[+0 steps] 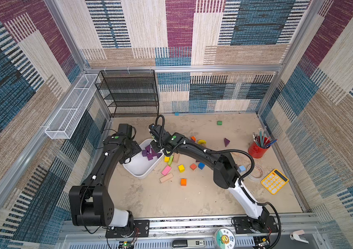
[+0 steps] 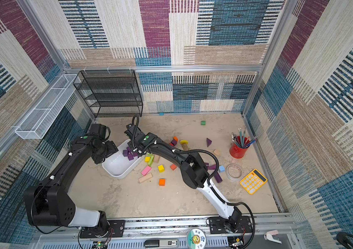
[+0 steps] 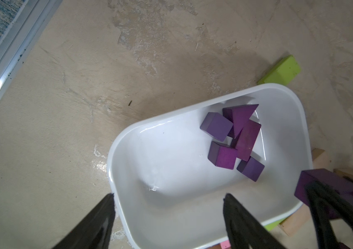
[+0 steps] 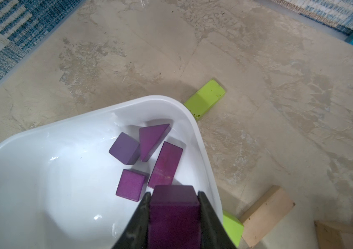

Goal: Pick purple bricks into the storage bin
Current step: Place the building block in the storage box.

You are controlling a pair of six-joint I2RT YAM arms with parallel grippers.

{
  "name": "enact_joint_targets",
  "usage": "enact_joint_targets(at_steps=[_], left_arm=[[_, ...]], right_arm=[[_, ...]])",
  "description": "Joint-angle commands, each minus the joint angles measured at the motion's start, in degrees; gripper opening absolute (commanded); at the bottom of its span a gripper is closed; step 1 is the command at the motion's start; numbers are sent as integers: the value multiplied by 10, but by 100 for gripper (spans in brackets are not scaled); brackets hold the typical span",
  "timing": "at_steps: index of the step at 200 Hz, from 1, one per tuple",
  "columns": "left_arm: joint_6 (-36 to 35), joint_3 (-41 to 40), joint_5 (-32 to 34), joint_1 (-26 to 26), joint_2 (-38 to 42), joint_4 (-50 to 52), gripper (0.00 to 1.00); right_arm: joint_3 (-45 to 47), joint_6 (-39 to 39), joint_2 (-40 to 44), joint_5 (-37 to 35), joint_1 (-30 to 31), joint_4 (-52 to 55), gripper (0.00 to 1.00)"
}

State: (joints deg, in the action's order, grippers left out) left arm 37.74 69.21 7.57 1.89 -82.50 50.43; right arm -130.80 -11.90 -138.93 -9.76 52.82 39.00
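By the count of blocks, the task looks roughly half done. At least five purple bricks (image 4: 165, 163) already lie in the storage bin (image 1: 137, 168), bunched at its far end: cubes, a wedge and an oblong. The bin sits slantwise toward 9 o'clock on the worktop (image 1: 192, 200).

The right fingers (image 4: 144, 207) are clamped tight on one more dark purple block (image 4: 174, 215). They hold it above the bin's rim on the 3 o'clock side, and it is not yet released. The left fingers (image 3: 233, 211) stand wide apart with nothing between them. They hang at the bin's near end, one finger over its white floor and the other outside the rim.

Several purple pieces are still loose on the worktop:
- A purple wedge (image 1: 226, 142) stands alone toward 2 o'clock, well apart from the bin.
- A purple oblong (image 2: 218, 177) lies around 4 o'clock, just beside the right arm (image 2: 195, 170).
- A small purple piece (image 2: 173, 142) shows near 12 o'clock among the mixed colours.

A further purple edge seems to peek out from under that arm, though the arm hides too much to tell its shape or whether more lie there. After this drop I judge that at least three pickups remain, all of them on the right arm's side.
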Motion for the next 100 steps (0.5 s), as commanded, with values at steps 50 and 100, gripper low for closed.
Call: enact_joint_targets(at_steps=[50,100], left_arm=[[6,6,10,-5,1,12,80],[1,6,13,-8,5,12,80]], right_arm=[[-13,0,-22,-33,9,24,30],[-25,-6,-42,-65,17,27,31]])
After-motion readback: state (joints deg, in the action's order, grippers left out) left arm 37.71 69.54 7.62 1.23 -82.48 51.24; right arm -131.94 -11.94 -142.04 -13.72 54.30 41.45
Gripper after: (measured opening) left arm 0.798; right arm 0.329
